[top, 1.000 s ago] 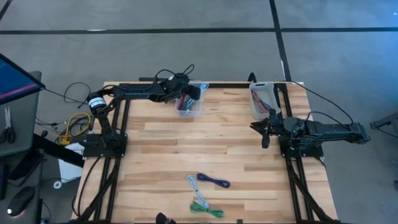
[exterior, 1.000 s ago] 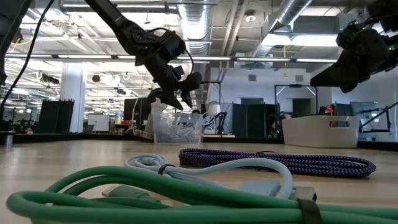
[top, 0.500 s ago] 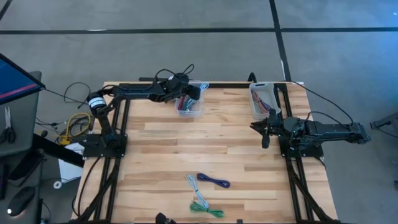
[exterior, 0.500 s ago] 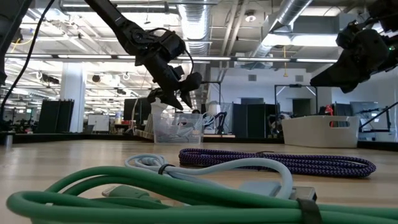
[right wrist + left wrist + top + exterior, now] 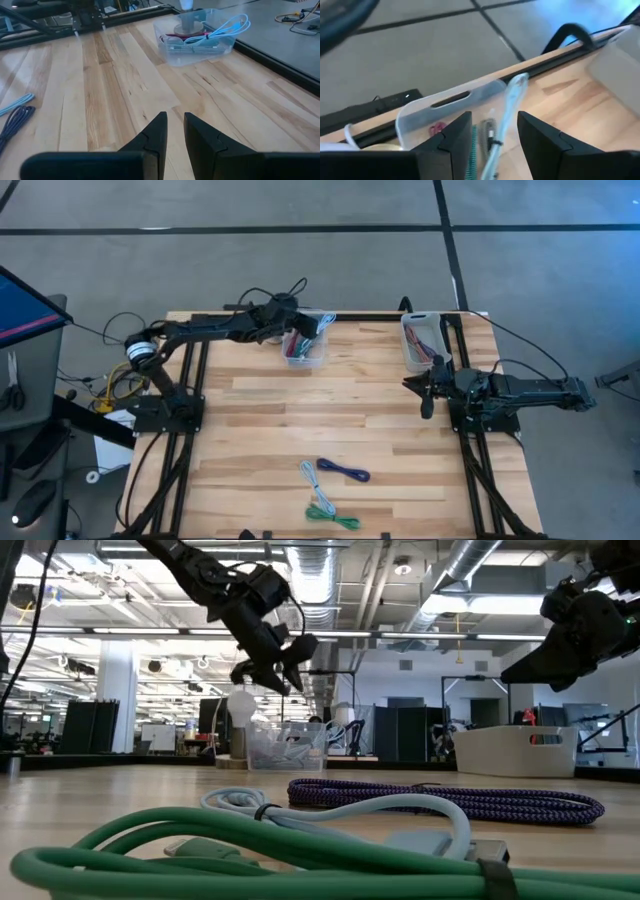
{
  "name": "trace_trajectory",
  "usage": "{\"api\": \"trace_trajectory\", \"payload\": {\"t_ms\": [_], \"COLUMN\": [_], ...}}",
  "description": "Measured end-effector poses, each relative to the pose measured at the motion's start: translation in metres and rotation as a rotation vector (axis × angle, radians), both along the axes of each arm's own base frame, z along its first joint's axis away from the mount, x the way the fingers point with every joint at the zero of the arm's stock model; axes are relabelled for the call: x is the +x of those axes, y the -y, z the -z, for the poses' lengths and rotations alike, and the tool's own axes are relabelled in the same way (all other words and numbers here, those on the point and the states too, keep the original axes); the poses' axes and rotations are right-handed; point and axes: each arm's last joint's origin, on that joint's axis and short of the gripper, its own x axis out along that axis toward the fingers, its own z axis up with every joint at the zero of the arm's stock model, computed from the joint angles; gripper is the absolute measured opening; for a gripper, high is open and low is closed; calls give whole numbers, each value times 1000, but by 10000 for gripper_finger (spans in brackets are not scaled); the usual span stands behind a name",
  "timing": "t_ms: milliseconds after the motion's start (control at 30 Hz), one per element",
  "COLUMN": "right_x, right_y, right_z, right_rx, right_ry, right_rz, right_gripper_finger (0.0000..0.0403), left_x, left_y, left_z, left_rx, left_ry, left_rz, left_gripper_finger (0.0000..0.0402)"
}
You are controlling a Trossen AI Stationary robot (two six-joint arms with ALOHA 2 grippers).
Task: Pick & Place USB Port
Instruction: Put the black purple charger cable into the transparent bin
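A clear bin stands at the table's far edge, left of centre. It holds several coiled cables, and a light-blue one loops over the bin's rim. My left gripper hovers open above the bin, with nothing hanging from it. Three coiled USB cables lie near the table's front edge: a light one, a purple one and a green one. My right gripper waits at the right side, its fingers a little apart and empty.
A white bin holding cables stands at the far right, just beyond my right gripper. Bare wood lies between the two bins and the three cables at the front.
My left gripper has risen from just over the clear bin to higher above it, still open and empty. The arm's elbow has swung toward the table's left. The cables in the bin stay where they were.
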Motion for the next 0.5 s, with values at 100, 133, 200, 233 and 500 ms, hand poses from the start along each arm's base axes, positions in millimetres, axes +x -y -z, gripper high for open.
{"api": "trace_trajectory", "payload": {"t_ms": [100, 133, 200, 233, 500], "right_x": [0, 0, 0, 0, 0], "right_y": [0, 0, 0, 0, 0], "right_z": [0, 0, 0, 0, 0], "right_rx": [0, 0, 0, 0, 2], "right_ry": [1, 1, 1, 1, 2], "right_rz": [0, 0, -1, -1, -4], "right_gripper_finger": [58, 58, 58, 58, 58], "left_x": [-3, -4, -5, -6, -10], "left_y": [6, 9, 14, 17, 65], "left_z": [-9, -12, -18, -22, -38], "left_rx": [17, 23, 32, 36, -27], "left_ry": [22, 28, 43, 54, 138], "left_rz": [16, 22, 35, 46, 452], "left_gripper_finger": [158, 158, 158, 158, 158]}}
